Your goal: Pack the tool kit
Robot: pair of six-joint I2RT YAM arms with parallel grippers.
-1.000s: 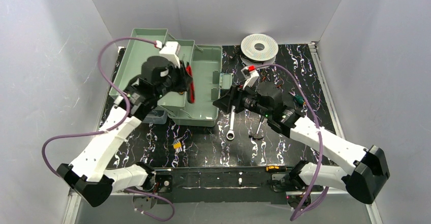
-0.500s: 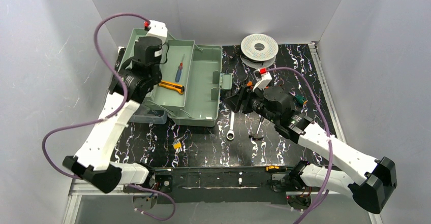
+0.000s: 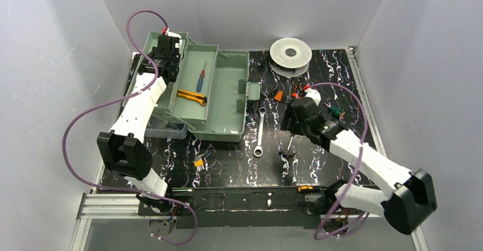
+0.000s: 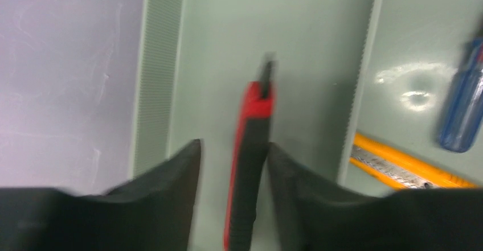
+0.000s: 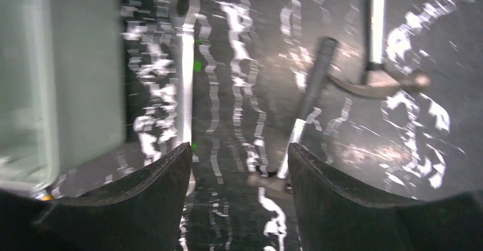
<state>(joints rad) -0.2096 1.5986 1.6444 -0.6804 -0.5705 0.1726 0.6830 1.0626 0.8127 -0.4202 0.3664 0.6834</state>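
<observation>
The green toolbox sits open at the table's left. In its back corner, the left gripper has its fingers a little apart, with a red and black tool between them. Beside the box lies a wrench. The right gripper hangs near it, fingers spread wide.

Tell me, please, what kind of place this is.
Most likely a robot test cell, not a real workshop. Plain white walls box in a black marbled table, a left arm and a right arm are mounted at its near edge, and a green toolbox lies open beside a wrench.
</observation>
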